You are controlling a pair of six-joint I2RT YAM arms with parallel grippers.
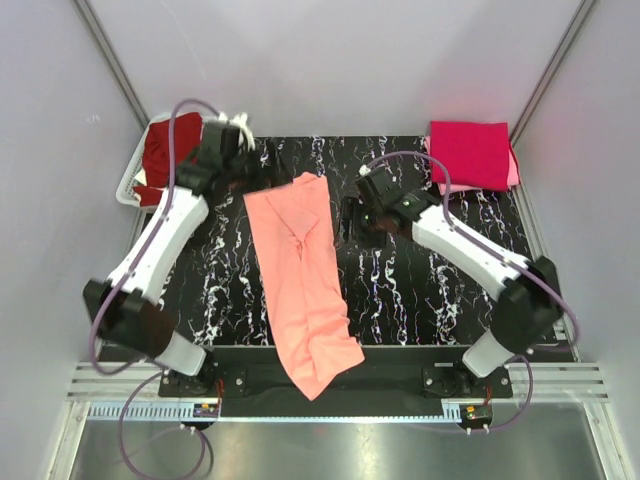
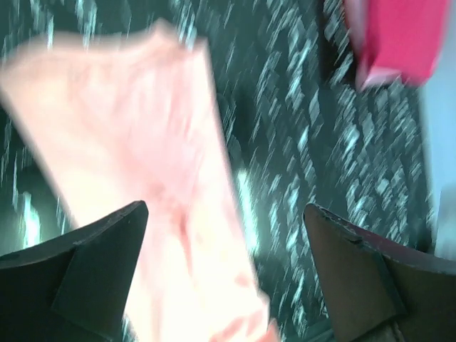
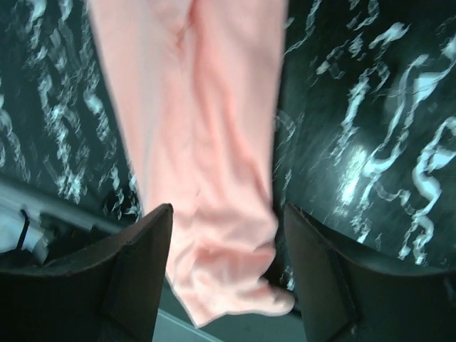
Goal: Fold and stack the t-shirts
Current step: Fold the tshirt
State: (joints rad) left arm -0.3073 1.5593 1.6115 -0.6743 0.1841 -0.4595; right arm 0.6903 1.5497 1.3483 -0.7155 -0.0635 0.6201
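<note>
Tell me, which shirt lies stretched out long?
The salmon-peach t-shirt, stretched lengthwise down the middle; the crimson t-shirt sits folded square far right, the maroon one bunched far left.

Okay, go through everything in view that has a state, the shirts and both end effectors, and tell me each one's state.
salmon t-shirt: folded into a long strip on the table, near end hanging over the edge
crimson t-shirt: folded, on top of the stack
light pink t-shirt: under the crimson one, only its edge showing
dark red t-shirt: crumpled in the white basket
left end effector: open, empty
right end effector: open, empty
</note>
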